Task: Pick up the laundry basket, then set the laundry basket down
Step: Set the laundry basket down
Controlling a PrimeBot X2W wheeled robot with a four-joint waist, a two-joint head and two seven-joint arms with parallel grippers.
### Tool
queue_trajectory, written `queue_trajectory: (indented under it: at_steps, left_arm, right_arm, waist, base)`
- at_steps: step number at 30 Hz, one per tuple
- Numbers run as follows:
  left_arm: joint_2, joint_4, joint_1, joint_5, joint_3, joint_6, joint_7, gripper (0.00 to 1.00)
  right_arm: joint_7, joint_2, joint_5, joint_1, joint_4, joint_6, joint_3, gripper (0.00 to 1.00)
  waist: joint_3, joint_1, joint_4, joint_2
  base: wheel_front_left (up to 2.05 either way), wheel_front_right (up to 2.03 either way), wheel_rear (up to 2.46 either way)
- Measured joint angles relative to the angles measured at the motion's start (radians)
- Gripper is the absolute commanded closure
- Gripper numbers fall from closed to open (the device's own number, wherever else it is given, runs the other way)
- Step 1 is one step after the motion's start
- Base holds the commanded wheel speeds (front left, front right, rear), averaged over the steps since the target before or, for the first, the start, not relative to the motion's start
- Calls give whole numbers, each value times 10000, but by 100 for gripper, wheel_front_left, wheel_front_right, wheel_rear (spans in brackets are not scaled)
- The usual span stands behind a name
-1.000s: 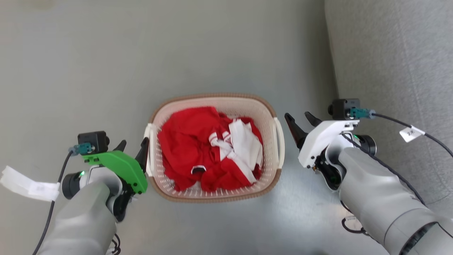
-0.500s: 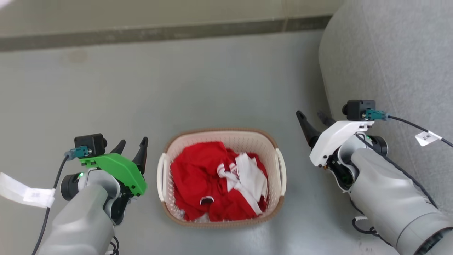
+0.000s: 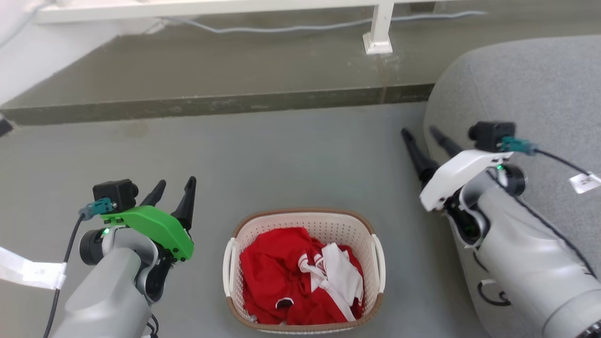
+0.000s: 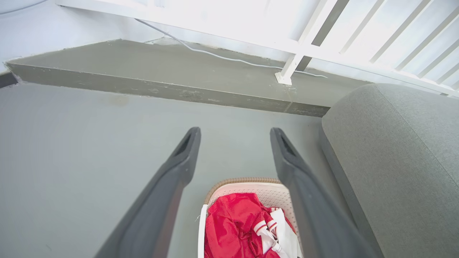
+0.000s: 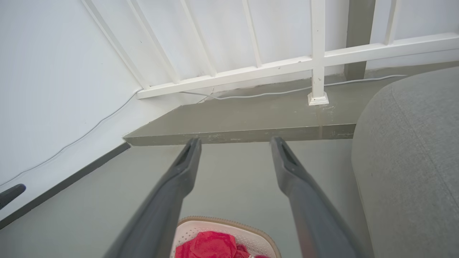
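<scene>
Bare floor lies either side of the laundry basket, wide on its left, narrower on its right. There the grey sofa crowds the spread-fingered right gripper. The left gripper, fingers apart, has free room. A raised step bars the floor's far edge.

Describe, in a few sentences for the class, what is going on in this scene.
A two-armed robot faces a laundry basket that sits on the grey floor and holds red and white clothes. The left pincer and right pincer are both open, one on each side of the basket, apart from its handles and holding nothing. A grey sofa is on the robot's right. The basket is down and not gripped.
</scene>
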Motion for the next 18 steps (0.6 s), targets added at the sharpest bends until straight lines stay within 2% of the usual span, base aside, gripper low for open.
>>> queue_trajectory:
  at_steps: [5,9,18]
  left_arm:
    - [67,-794,365,593,506,211,0,0]
    - [247,-1496,666,1124,1047,408,-2,0]
    - [244,-2892,1778,1918,1921,738,-27,0]
  right_arm:
    - [-31,-326,-529,510,-995,-270,-738,0]
    - [-42,-326,-974,1043,-1745,-424,-1164,0]
    - [-44,-428,-1896,2271,-3409,-802,-2153,0]
  waist:
    - [-226,0,113,0]
    - [-319,0,162,0]
    - [-571,0,248,0]
  base:
    - [0,0,0]
    - [0,0,0]
    - [0,0,0]
